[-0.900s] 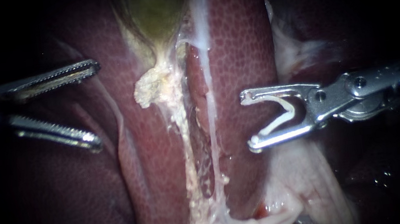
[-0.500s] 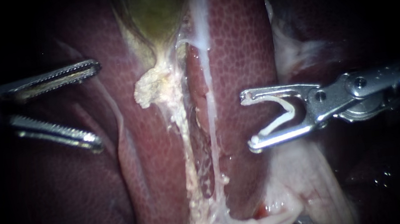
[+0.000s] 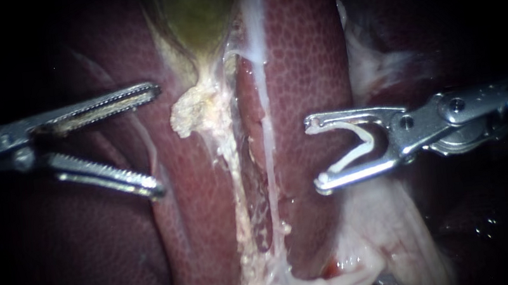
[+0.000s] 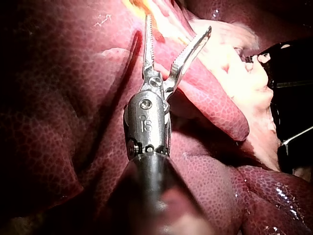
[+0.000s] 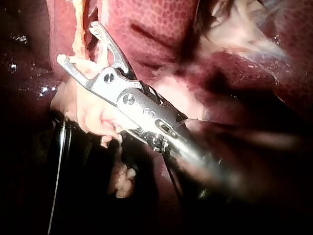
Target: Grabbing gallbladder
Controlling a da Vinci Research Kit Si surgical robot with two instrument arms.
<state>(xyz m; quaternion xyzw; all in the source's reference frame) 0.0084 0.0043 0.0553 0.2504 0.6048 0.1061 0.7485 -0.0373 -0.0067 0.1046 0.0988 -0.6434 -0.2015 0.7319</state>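
Gallbladder (image 3: pixel 197 8) apart from left instrument (image 3: pixel 157 141), jaws open

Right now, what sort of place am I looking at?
Probably a surgical practice bench. A liver and greenish gallbladder lie exposed. The left instrument, its jaws open, and the right instrument, holding a white clip, are poised on either side.

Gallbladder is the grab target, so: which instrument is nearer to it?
Left. The left instrument, open, sits just below-left of the gallbladder; the right instrument, holding a clip, is farther off, lower right.
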